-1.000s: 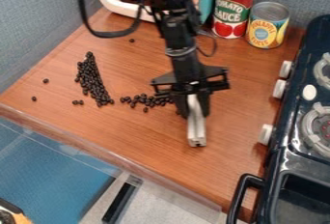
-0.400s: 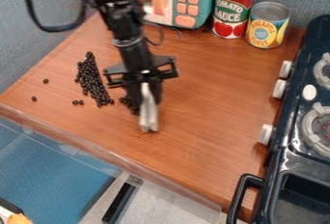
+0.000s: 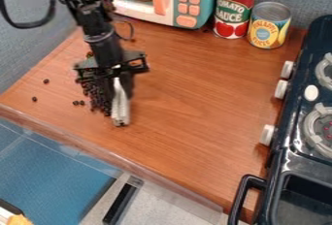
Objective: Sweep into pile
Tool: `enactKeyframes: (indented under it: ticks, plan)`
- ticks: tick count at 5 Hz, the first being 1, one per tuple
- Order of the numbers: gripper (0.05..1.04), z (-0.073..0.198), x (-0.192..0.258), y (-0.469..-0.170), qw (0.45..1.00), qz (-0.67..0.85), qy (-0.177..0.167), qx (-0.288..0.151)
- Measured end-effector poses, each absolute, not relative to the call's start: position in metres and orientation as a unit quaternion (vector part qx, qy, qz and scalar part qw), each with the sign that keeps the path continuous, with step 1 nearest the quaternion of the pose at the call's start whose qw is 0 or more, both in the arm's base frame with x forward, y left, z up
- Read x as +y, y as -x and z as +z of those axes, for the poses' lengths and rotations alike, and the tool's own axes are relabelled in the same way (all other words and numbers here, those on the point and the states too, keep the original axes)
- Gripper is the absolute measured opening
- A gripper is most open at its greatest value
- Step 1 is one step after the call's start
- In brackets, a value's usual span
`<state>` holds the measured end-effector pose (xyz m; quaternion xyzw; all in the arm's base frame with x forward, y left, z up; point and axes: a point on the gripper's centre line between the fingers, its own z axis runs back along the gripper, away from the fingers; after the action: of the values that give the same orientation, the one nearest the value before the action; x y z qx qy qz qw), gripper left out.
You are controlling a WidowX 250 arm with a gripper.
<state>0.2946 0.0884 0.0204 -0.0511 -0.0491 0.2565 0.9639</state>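
Note:
At the left of the counter hangs the gripper (image 3: 117, 89), pointing down and shut on a pale grey-white bar (image 3: 121, 110). The bar's lower end rests on or close above the wood, immediately right of a heap of black beans (image 3: 96, 98). The gripper and arm cover part of that heap. Farther left lie a few stray beans: one (image 3: 46, 81) higher up, one (image 3: 34, 99) close to the counter's left edge, and a touching pair (image 3: 78, 103).
A toy microwave (image 3: 186, 1) stands at the back, with a tomato sauce can (image 3: 233, 10) and a pineapple can (image 3: 268, 25) beside it. Along the right side is a dark toy stove (image 3: 291, 122) with a handle (image 3: 241, 195). The counter (image 3: 188, 88) ends at a front edge (image 3: 117, 156).
Arm, gripper and bar have moved left across the counter. The row of beans that trailed right of the heap has been pushed left against it, and more of the microwave is uncovered.

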Motion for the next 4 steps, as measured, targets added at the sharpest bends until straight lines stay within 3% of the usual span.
enactKeyframes:
  ticks: [2, 3, 4]
  plan:
    - [0.344, 0.024, 0.118, -0.289, 0.959, 0.276, 0.032, -0.051]
    - [0.344, 0.038, 0.105, -0.295, 0.958, 0.274, 0.064, -0.047]
    - [0.344, 0.070, 0.072, -0.320, 0.956, 0.266, 0.112, -0.057]
